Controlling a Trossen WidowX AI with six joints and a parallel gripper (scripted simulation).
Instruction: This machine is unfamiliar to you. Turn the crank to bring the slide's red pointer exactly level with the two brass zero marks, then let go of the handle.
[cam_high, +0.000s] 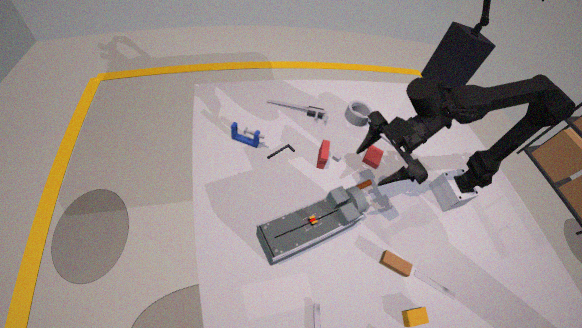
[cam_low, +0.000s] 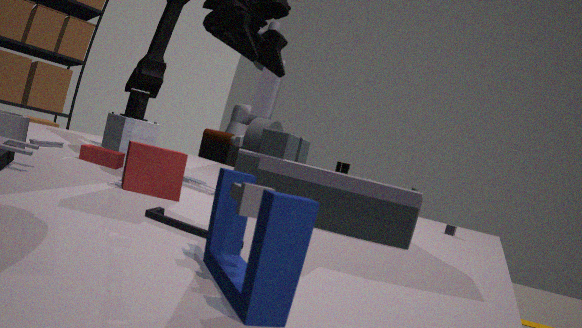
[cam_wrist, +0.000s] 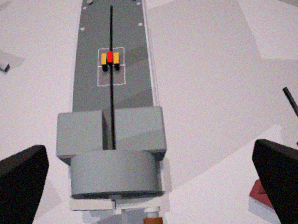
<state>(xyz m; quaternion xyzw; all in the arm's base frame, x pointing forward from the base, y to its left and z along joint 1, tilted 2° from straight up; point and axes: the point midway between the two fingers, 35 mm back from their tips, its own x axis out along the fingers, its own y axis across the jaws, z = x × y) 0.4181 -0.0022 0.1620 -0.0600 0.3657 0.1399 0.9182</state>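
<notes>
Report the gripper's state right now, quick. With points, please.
Gripper (cam_high: 367, 167) (cam_wrist: 153, 155): open wide, holding nothing, clear of the crank's orange-brown handle (cam_high: 364, 184) (cam_wrist: 153, 220).

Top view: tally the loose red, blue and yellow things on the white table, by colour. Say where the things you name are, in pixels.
Red blocks (cam_high: 324, 155) (cam_high: 373, 157) (cam_low: 155, 171) (cam_low: 101, 156) (cam_wrist: 261, 193): 2
Blue clamp (cam_high: 245, 139) (cam_low: 284, 255): 1
Yellow block (cam_high: 415, 317): 1
Total: 4

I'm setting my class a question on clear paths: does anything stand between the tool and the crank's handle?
Nothing visible does. In the wrist view, the tool is open, and the orange-brown handle shows at the lower edge with nothing seen in between.
</notes>
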